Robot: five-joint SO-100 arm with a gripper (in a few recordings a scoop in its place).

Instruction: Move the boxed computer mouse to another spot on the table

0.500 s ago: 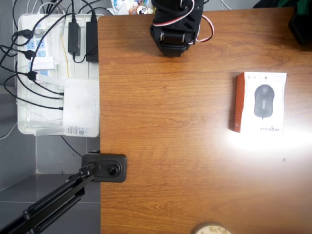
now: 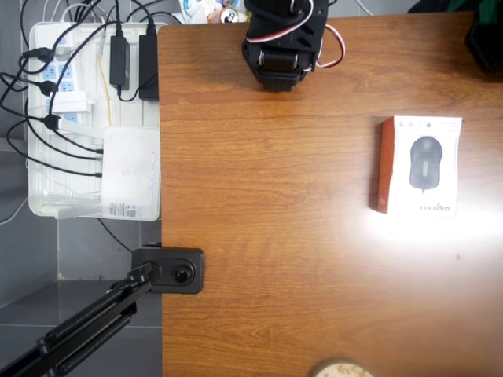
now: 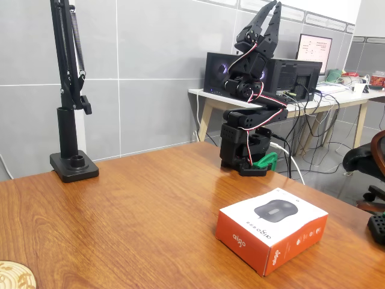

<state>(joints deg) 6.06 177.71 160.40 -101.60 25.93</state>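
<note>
- This looked like an office.
- A side desk [image 3: 337, 99] by the grey tiled wall [image 3: 150, 72] carried a monitor [image 3: 314, 53], a computer case [image 3: 283, 75] and trailing cables.
- An office chair [image 3: 367, 162] stood at the right edge.

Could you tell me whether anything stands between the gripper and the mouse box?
Nothing visible does. The gripper points up above the arm's base at the table's far edge, while the mouse box lies flat nearer the camera, with bare wood between base and box in both views.
</note>
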